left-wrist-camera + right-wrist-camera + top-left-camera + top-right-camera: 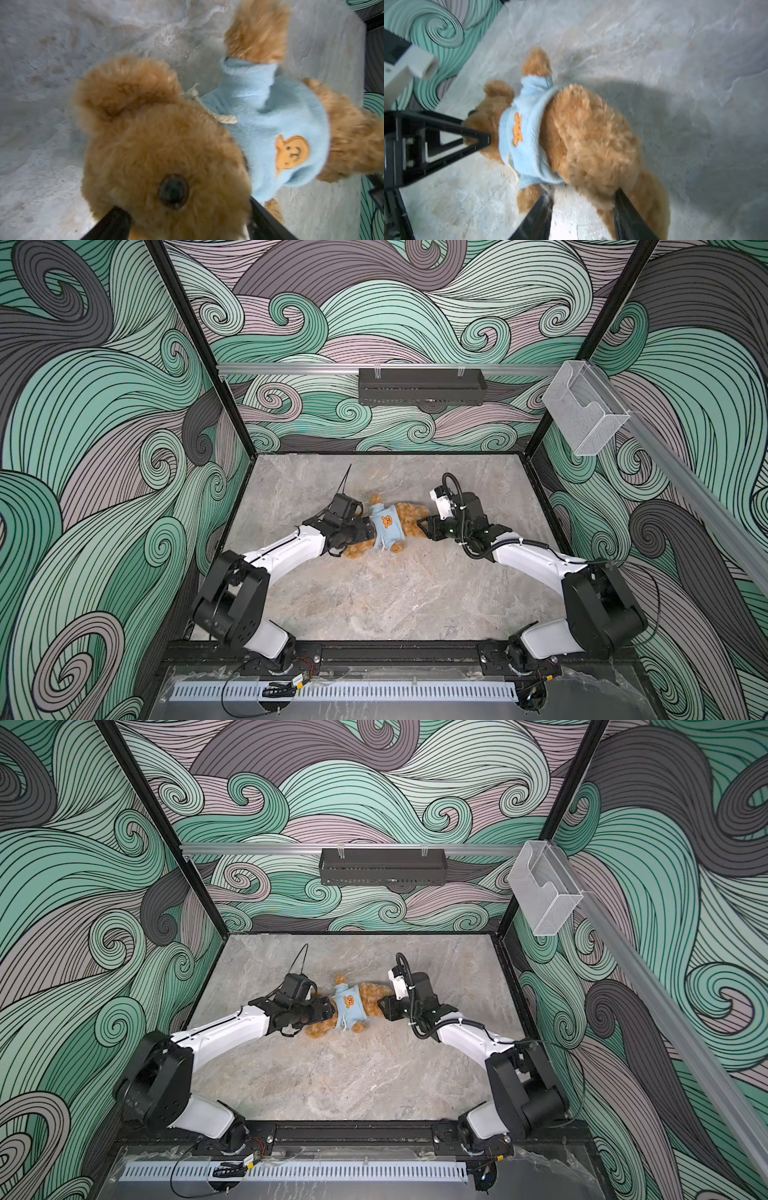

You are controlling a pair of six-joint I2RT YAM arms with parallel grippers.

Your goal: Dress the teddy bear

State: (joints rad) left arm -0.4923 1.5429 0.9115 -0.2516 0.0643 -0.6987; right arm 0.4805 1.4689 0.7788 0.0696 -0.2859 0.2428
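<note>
- I judge it nearly done: the blue hoodie [386, 531] is on the teddy bear [409, 519] with both arms through, but the hem sits high on the belly and needs tugging down.
- The bear lies face-up mid-worktop [374, 605], long axis along the far edge, head toward the left edge.
- The left gripper [367, 531] straddles the head, jaws wide; I can't tell if it grips. The right gripper [422, 526] is parted by the legs, empty.

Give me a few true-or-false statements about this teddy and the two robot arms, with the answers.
1. The teddy bear wears a light-blue sweater. True.
2. The sweater's patch is a red heart. False: it is an orange bear face.
3. The bear sits upright. False: it lies on the table.
4. Its head points toward the left gripper. True.
5. The right gripper is raised high above the bear. False: it is low, at the bear's leg end.
</note>
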